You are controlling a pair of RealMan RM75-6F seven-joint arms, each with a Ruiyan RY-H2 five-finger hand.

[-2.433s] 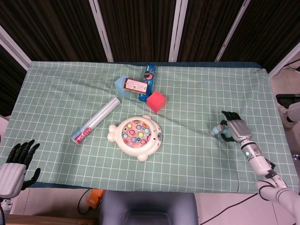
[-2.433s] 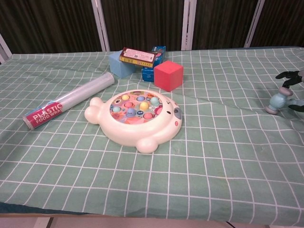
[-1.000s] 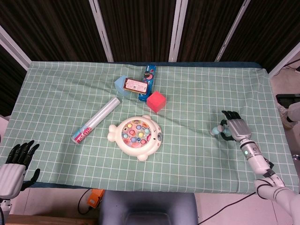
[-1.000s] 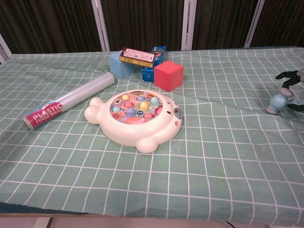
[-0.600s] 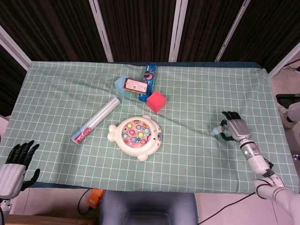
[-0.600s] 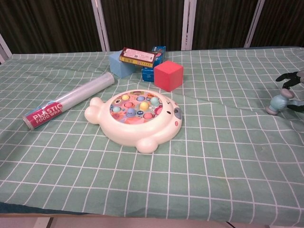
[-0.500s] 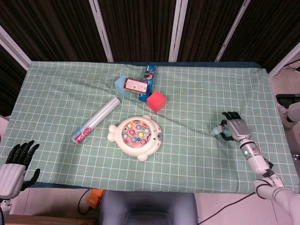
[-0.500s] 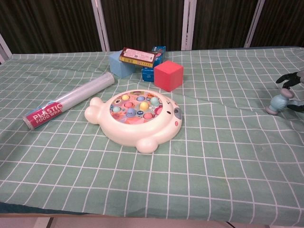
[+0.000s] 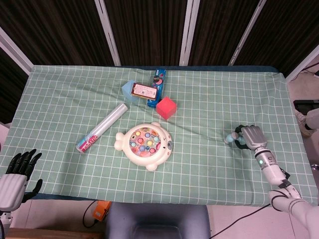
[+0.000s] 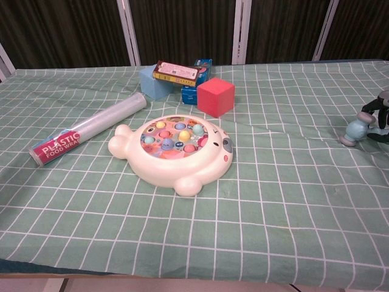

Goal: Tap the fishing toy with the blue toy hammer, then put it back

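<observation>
Only the head view shows the left hand (image 9: 16, 175): it hangs off the table's near-left corner, holding nothing, dark fingers spread apart. Left to right on the green checked cloth (image 9: 65, 99) lie one plastic wrap roll (image 9: 101, 128), one white fishing toy (image 9: 143, 145) near the middle, one light blue block (image 9: 129, 91) under a flat red-edged box (image 9: 145, 92), one blue carton (image 9: 159, 78) and one red cube (image 9: 166, 107). At the right edge, well apart from the fishing toy, the right hand (image 9: 251, 136) has its fingers curled around the blue toy hammer (image 10: 356, 130). The chest view shows the hammer's pale head clearly but cuts off most of that hand; the handle is partly hidden inside the grasp.
</observation>
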